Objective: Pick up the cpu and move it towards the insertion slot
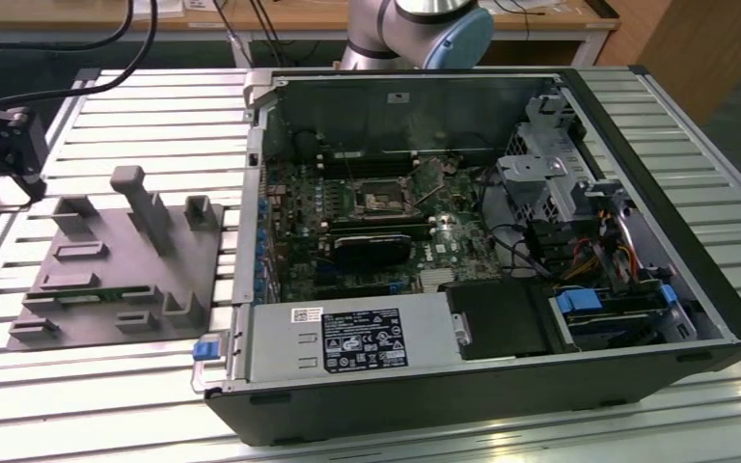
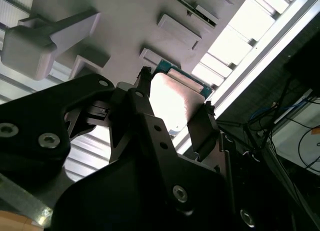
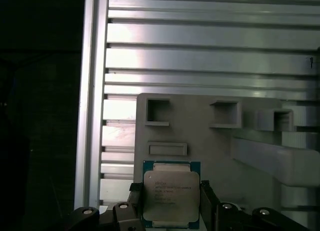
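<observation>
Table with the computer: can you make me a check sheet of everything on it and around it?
Surface: slatted metal table.
Job's things: cpu in the jaws, near the fixture; socket inside the open computer.
Clutter: green memory stick lying in the fixture.
Grippers: gripper, jaws shut on the cpu's sides.
Cables: black cables beyond the table; coloured wires in the computer.
Surroundings: wooden desk behind the table.

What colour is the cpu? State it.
The cpu: silver-white top, green rim; clearest in first wrist view.
</observation>
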